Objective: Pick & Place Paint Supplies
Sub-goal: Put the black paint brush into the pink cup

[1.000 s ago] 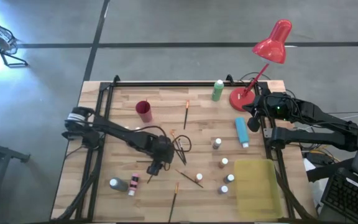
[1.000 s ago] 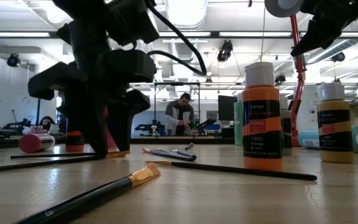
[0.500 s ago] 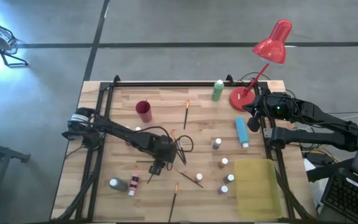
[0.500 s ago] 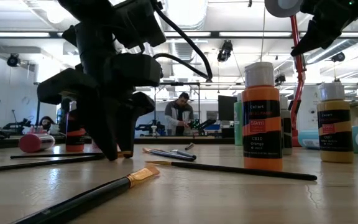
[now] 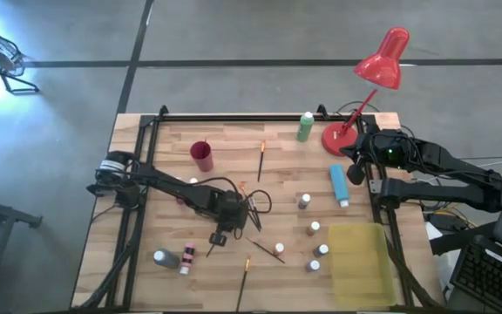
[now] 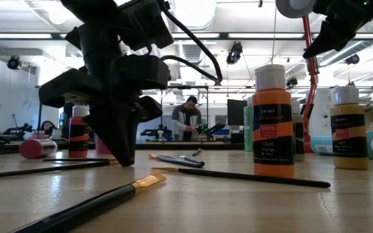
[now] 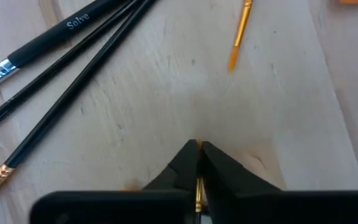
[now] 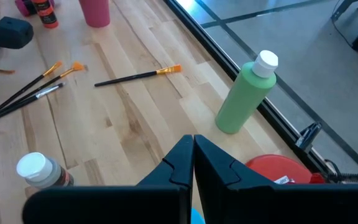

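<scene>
- The left gripper point(image 5: 219, 237) is down at the table's middle, its jaws pinched on a thin paintbrush point(image 7: 199, 186) whose gold ferrule shows between the fingertips.
- Just beside it lie three black-handled brushes point(image 7: 73, 59).
- An orange bottle point(image 6: 273, 122) stands to the right.
- The right gripper point(image 8: 193, 146) waits closed, empty, at the far right near the green bottle point(image 8: 246, 93).

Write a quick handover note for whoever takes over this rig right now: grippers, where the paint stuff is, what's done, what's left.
Left gripper: down at mid-table, shut on a thin paintbrush.
Right gripper: shut, empty, waiting at the right edge near the red lamp.
Supplies: brushes and small bottles scattered on the table; green bottle at the back, blue bottle lying right.
Done: nothing in the yellow tray.
Left: everything.
</scene>
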You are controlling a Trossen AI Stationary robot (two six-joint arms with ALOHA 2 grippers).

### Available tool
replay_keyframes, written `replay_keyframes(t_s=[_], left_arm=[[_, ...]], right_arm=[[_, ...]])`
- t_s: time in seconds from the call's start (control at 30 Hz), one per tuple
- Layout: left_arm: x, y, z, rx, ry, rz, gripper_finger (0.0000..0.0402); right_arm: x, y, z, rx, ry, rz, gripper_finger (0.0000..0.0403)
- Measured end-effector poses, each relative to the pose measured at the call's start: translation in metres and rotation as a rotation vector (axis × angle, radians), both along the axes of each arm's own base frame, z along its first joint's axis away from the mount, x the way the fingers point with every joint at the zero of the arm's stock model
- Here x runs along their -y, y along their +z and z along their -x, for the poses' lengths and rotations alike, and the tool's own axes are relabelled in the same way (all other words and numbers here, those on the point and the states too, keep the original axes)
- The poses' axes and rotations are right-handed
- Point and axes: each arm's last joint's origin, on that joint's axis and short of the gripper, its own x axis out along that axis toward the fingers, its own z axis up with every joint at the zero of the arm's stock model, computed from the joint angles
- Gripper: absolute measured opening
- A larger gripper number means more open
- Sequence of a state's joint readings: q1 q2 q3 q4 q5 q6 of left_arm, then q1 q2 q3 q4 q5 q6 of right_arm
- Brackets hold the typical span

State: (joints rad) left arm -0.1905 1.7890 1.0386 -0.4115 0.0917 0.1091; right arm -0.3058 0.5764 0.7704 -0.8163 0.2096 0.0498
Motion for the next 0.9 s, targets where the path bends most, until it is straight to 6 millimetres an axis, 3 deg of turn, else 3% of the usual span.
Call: replay_keyframes(t_s=[0.17, 0.33, 0.6, 0.9], left_arm=[[0.0, 0.012, -0.001, 0.0, 0.003, 0.002, 0.0007], [0.0, 0.048, -0.005, 0.051, 0.01, 0.012, 0.0005], [-0.001, 0.133, -0.003, 0.287, -0.003, 0.034, 0.0002], [-0.02, 0.221, 0.032, 0.67, 0.068, -0.04, 0.0001]], right_arm=[[0.0, 0.0, 0.0, 0.0, 0.0, 0.0, 0.0008], [0.0, 0.0, 0.0, 0.0, 0.0, -0.001, 0.0008], [0.0, 0.0, 0.0, 0.0, 0.0, 0.0, 0.0008], [0.0, 0.0, 0.0, 0.0, 0.0, 0.0, 0.0008]])
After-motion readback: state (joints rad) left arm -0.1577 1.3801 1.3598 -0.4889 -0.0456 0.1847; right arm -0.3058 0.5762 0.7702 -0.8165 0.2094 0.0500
